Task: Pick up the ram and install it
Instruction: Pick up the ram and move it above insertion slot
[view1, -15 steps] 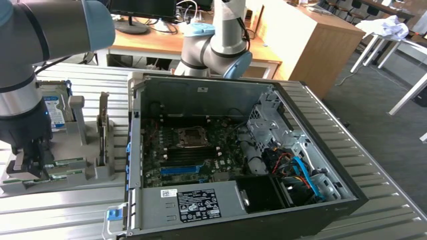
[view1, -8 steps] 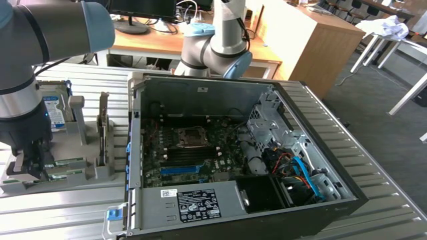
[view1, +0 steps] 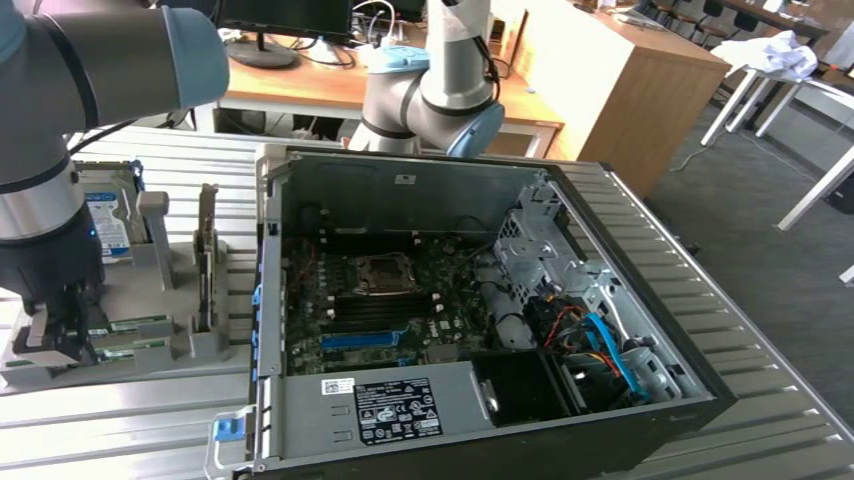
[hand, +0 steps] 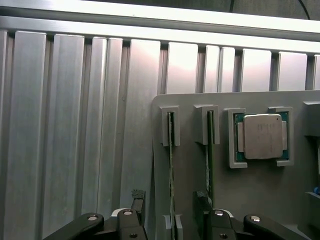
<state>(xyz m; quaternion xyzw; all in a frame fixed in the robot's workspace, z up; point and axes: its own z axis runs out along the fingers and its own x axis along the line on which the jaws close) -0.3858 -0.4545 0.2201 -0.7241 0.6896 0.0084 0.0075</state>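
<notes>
Straddling thin green ram (hand: 171, 150), standing edge-up in matte grey slotted holder (hand: 260, 200): black pincer (hand: 170, 202), spread wide, clear of stick. Square silver processor (hand: 262, 136) nearby; ribbed aluminium table (hand: 65, 125).

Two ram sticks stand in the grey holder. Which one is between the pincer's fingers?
The stick farther from the silver processor: the open pincer straddles it. The other stick, next to the processor, is not straddled.
</notes>
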